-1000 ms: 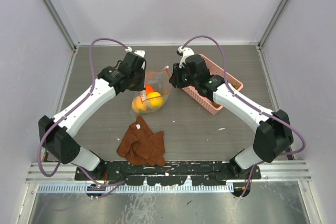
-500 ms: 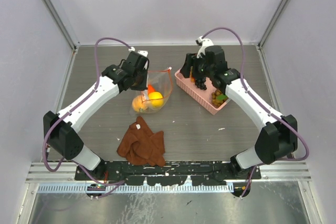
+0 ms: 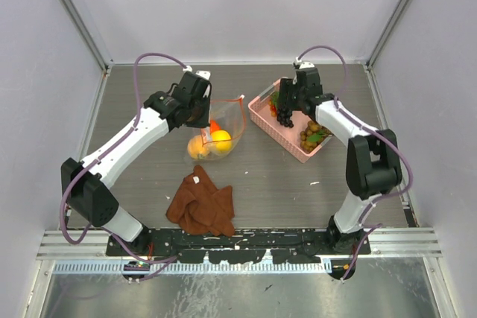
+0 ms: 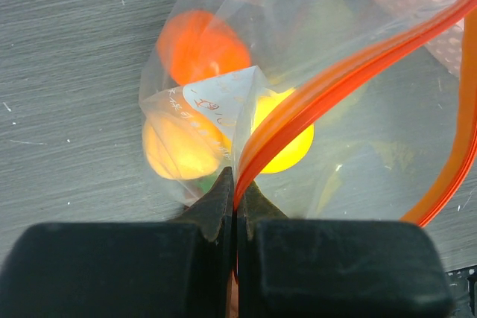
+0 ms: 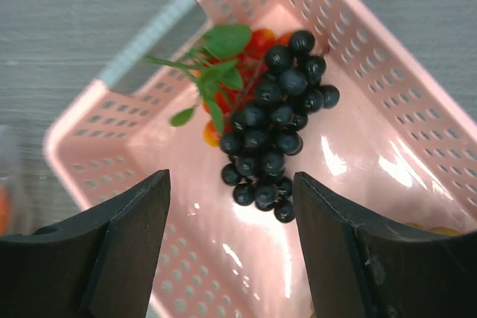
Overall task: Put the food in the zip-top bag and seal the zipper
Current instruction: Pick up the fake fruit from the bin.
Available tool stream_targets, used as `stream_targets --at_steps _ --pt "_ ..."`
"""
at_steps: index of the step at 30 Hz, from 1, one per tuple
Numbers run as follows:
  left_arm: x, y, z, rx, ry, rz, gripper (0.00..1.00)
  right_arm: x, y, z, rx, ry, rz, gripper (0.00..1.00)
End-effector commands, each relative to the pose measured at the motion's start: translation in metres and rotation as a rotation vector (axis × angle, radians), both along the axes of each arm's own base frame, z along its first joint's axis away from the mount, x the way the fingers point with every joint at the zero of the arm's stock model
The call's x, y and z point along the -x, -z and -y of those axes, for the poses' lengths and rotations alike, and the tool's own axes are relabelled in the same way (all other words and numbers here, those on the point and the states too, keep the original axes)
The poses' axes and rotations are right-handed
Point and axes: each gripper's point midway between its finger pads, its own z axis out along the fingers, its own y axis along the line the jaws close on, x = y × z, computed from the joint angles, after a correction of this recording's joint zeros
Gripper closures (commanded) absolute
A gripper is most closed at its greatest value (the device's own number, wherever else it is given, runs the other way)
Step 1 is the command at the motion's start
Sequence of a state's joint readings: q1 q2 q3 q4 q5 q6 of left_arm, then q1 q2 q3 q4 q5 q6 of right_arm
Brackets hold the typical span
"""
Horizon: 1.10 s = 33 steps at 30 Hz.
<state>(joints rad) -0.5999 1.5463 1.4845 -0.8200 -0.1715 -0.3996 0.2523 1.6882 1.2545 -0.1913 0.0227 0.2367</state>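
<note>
Step in hand, as I read it: get the dark purple grapes point(image 5: 274, 135) out of the pink basket point(image 5: 373, 57) while the bag is held ready. The right gripper point(image 5: 229, 195) hangs over the basket, jaws wide apart, nothing in them, grapes lying below and btwn the two fingers. The left gripper point(image 4: 237, 184) is pinched tight on the zipper point(image 4: 335, 80) near one end, so the zip-top bag point(image 4: 358, 154) is held by its edge w/ the mouth open. The bag sits on the counter point(image 3: 268, 176) toward the back, near the basket on its left. To do it well: drop the right gripper straight down, centre on the thick part of the bunch, and close firmly enough that the cluster can't slip. Stay off the basket wall and mind the green leafy sprig point(image 5: 216, 65) touching the grapes, prob. a snag risk. Lift clear of the rim before swinging over. The left pinch shouldn't slacken, else the mouth likely flops shut. Count: 1 bag, 1 zipper strip, 1 basket, 1 rust-brown cloth point(image 3: 203, 202) nearer the front. In the bag, 3 fruits: 1 orange fruit point(image 4: 203, 46), 2 yellow-orange round ones point(image 4: 179, 150). In the basket, 3 bunches: the dark one, 1 of brownish-green grapes point(image 3: 311, 136) and 1 of small red-orange fruits. So 3 of 6 in, 3 to go, zipper not yet sealed.
</note>
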Motion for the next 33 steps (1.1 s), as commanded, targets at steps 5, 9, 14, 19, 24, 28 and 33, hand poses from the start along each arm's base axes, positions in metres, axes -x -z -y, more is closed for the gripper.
stream_targets --at_steps 5,9,14,19,24,28,33 --pt "-0.002 -0.036 0.005 0.076 0.017 0.082 1.0 -0.026 0.046 0.005 0.042 0.028 -0.042 0.29" --pt "-0.002 -0.039 0.007 0.086 0.021 0.084 1.0 -0.025 0.072 0.009 0.063 0.036 -0.082 0.29" --pt "-0.002 -0.035 0.008 0.083 0.023 0.071 1.0 -0.024 0.099 0.012 0.091 0.041 -0.135 0.32" --pt "-0.001 -0.036 0.008 0.087 0.026 0.071 1.0 -0.023 0.111 0.015 0.109 0.045 -0.157 0.38" --pt "-0.001 -0.034 0.009 0.089 0.03 0.064 1.0 -0.022 0.108 0.017 0.115 0.047 -0.163 0.56" --pt "-0.002 -0.036 0.01 0.091 0.03 0.063 1.0 -0.017 0.078 0.017 0.102 0.039 -0.12 0.75" --pt "-0.004 -0.038 0.012 0.102 0.031 0.077 1.0 -0.005 0.027 0.02 0.104 0.023 -0.054 0.85"
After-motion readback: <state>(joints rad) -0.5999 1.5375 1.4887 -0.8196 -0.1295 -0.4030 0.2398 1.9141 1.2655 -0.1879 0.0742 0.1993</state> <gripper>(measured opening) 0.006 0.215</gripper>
